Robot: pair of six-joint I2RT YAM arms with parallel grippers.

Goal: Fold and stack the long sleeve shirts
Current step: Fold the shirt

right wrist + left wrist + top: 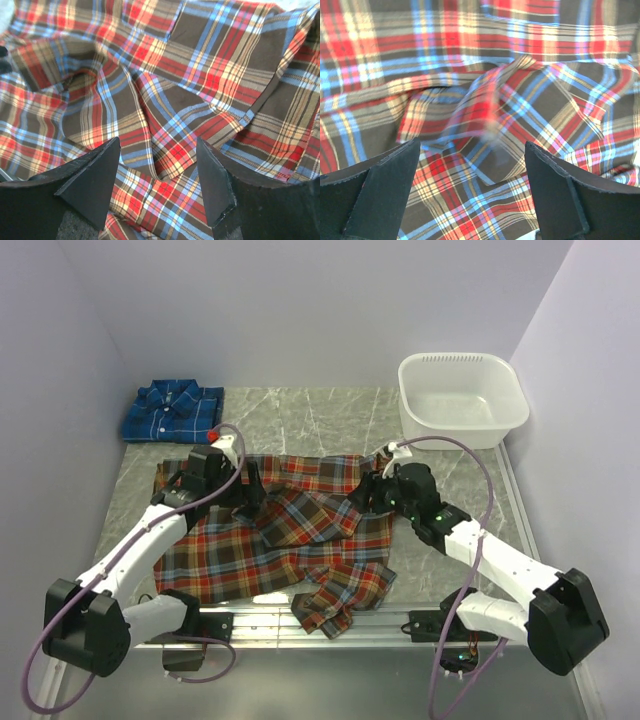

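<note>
Left gripper [471,146]: the two dark fingers [380,185] are spread wide with nothing between them. Rumpled plaid lies below the gap, with a raised crease running toward 12 o'clock; whether the tips touch the cloth cannot be told. Right gripper [159,142]: its fingers [95,175] are also apart, though less widely, and pinch nothing. A puckered fold of cloth lies under the gap, and a stitched seam edge runs off toward 3 o'clock. The cloth under both is the red-orange plaid shirt [270,550], checked in dark brown and light blue with thin yellow lines. In the top view it lies spread but wrinkled across the middle of the table [330,420], with a diagonal flap folded over its centre. One loose end trails to 6 o'clock, reaching the metal rail at the near edge. The left gripper stands over the shirt's 10 o'clock part and the right gripper over its 2 o'clock edge, the two facing each other across the flap. The blue plaid shirt [172,410] sits folded, collar up, at the table's 10 o'clock corner by the back wall, well apart from the red one. A white plastic tub [505,422] stands at 1 o'clock, near the right wall. Purple cables loop from each arm. The weave blurs at close range in the left wrist view.
</note>
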